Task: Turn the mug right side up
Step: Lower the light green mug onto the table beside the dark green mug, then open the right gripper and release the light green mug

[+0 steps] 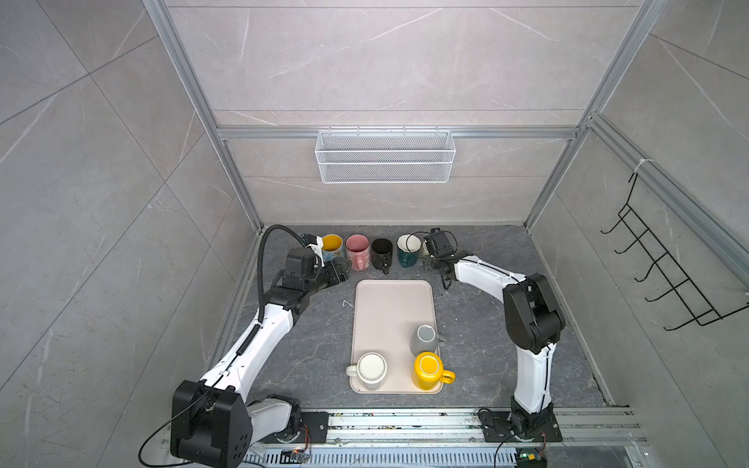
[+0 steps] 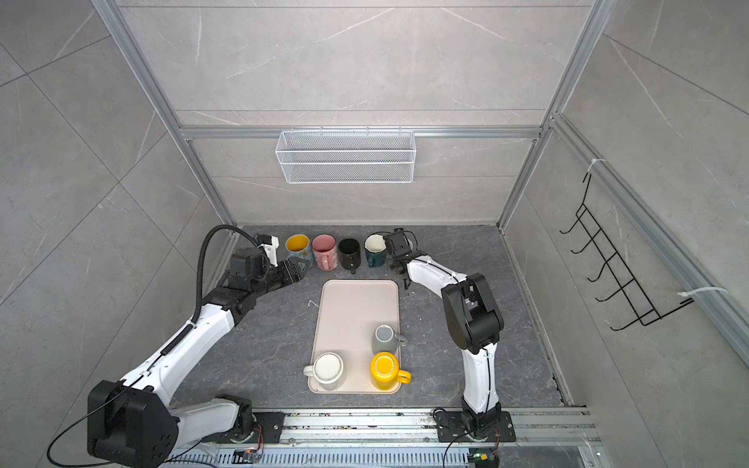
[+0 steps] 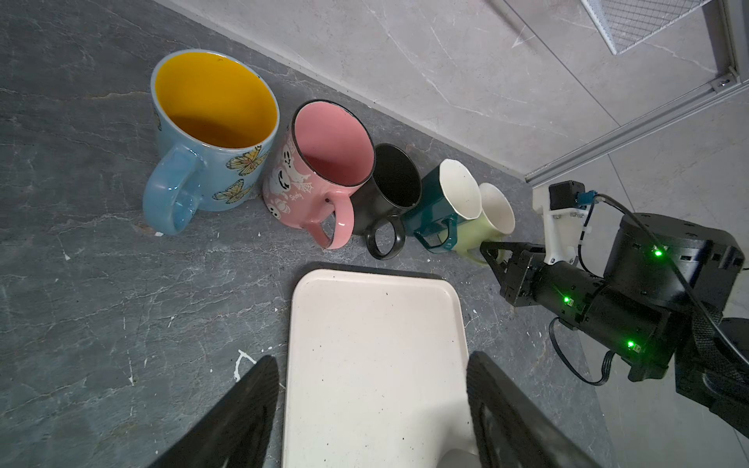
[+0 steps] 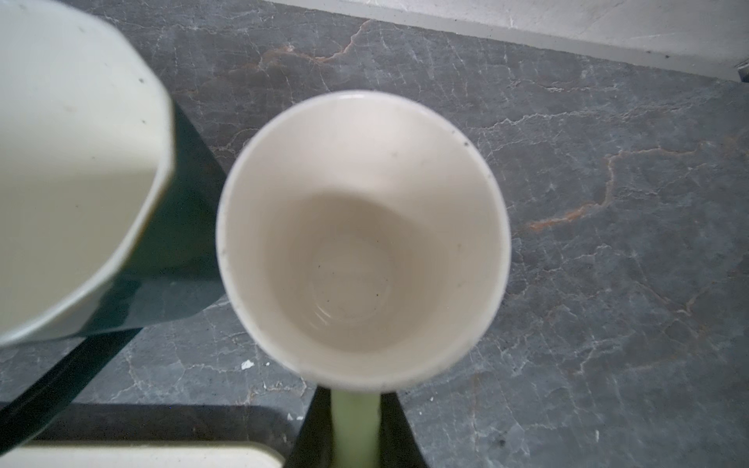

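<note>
Right tool [image 4: 356, 425] is clamping the handle of the upright pale green mug [image 4: 360, 235]; left tool [image 3: 371, 364] is hovering, jaws apart, over the tray [image 3: 377, 308].

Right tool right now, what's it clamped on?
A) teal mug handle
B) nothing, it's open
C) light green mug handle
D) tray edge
C: in the right wrist view the right tool is closed on the pale green handle of the upright light green mug.
</note>
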Motion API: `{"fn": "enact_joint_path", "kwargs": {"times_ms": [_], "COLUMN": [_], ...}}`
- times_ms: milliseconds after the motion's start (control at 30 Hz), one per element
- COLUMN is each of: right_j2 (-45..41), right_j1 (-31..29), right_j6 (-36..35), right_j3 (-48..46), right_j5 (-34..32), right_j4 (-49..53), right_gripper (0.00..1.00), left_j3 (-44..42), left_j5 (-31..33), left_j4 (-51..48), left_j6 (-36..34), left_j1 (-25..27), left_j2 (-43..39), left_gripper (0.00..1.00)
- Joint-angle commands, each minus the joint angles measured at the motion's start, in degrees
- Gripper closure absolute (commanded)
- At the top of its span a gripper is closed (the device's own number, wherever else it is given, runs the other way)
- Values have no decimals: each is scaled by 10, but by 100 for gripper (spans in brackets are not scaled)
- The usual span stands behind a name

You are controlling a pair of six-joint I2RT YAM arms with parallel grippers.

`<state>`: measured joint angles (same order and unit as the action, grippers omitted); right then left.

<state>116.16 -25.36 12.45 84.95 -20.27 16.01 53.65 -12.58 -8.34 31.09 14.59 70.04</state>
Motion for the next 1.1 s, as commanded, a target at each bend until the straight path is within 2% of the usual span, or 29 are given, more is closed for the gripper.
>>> {"fn": "enact_joint_path", "kwargs": {"times_ms": [0, 67, 600, 700, 867, 933, 1067], "right_j2": [3, 3, -4, -21, -71, -94, -160], "right_j1": [-9, -10, -16, -19, -42, -51, -57], "right_j6": [15, 16, 31, 32, 10, 9, 28], "right_j3": [5, 3, -11, -23, -52, -59, -82], "right_j5": [-26, -31, -40, -38, -52, -54, -39], "right_j4": [-35, -34, -28, -31, -41, -33, -9], "right_gripper": [89, 84, 66, 59, 36, 32, 30], "left_j3": [-2, -4, -9, -11, -15, -18, -25], "left_j5": [-1, 0, -3, -3, -4, -6, 0], "left_j4": [-1, -3, -11, -11, -9, -8, -9], "left_j6": [-6, -8, -12, -12, -14, -14, -12], "left_j1": [-3, -3, -3, -3, -3, -3, -3], "left_j2": [-19, -20, -31, -37, -46, -49, -59], "left_gripper": [24, 24, 24, 24, 23, 23, 23]}}
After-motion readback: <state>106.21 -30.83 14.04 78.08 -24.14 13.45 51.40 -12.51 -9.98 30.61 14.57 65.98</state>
